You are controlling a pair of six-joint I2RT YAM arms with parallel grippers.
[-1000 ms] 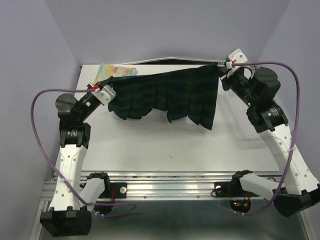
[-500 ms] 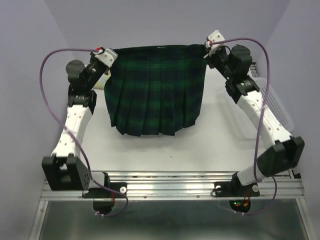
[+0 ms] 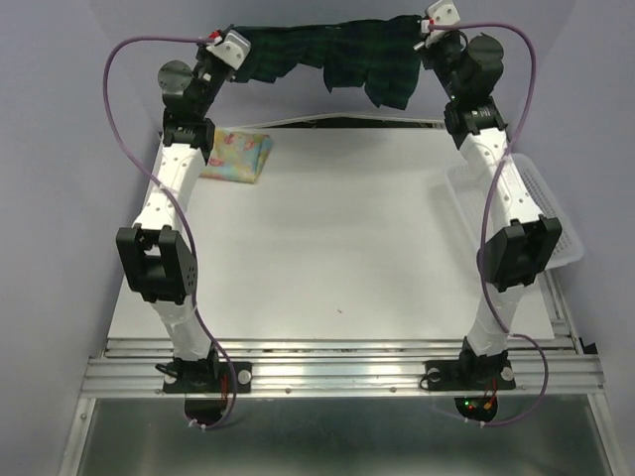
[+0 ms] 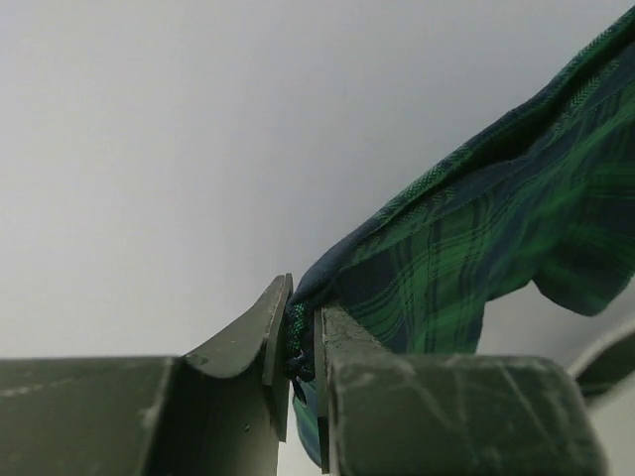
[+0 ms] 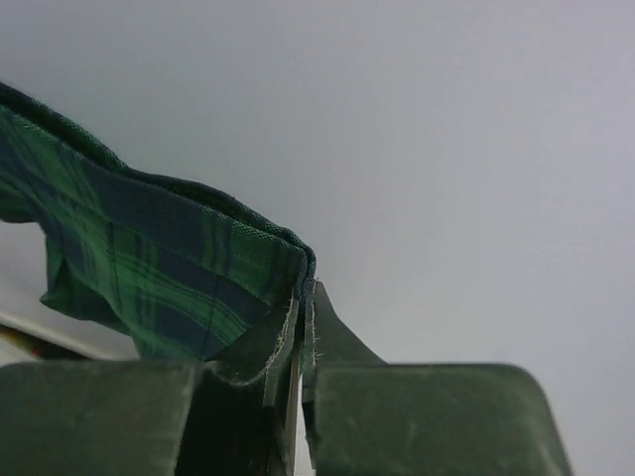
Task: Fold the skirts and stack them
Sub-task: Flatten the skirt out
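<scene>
- I see the plaid skirt [image 3: 342, 50] strung up in the air toward the far end of the counter [image 3: 337, 238], sagging and bunched along its length.
- My left jaws are clenched on one top corner of it and my right jaws pinch the other.
- The floral skirt [image 3: 236, 157] lies folded on the counter's far left.
- A white mesh basket [image 3: 466, 198] sits at the right edge.

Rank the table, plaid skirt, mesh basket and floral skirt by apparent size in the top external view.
1. table, largest by far.
2. plaid skirt and mesh basket: too close to rank. The skirt hangs bunched in the air, and the right arm hides part of the basket.
3. floral skirt, smallest.
</scene>
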